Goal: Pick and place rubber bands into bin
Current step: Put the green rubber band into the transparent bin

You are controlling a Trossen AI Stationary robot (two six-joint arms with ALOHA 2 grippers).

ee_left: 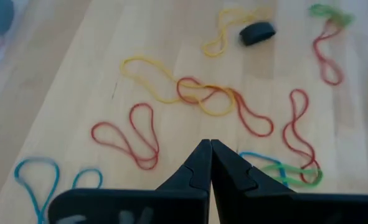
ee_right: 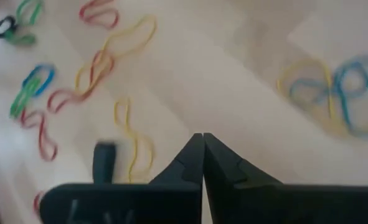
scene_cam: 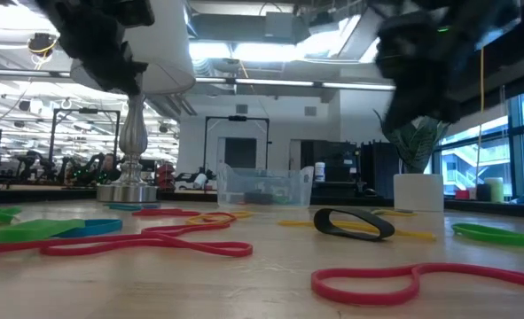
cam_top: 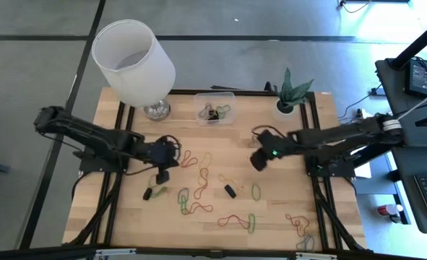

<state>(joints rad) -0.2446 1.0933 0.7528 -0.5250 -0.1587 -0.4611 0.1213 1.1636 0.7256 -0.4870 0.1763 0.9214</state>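
Rubber bands point(cam_top: 199, 189) lie scattered over the near half of the desk point(cam_top: 329, 209), red, green, yellow and black loops. Above them, mid-desk, the left end effector point(cam_top: 164, 160) and right end effector point(cam_top: 259, 160) hover, each with its fingers pressed together on nothing. At the far edge sits the clear bin point(cam_top: 215, 108), a few bands inside.

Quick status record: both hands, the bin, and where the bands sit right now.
left hand: shut, nothing visibly held, above the loose bands left of centre
right hand: shut, nothing visibly held, above the table right of centre
small clear plastic bin: at the far edge, a few bands inside
thin coloured rubber bands: mostly scattered on the wooden table
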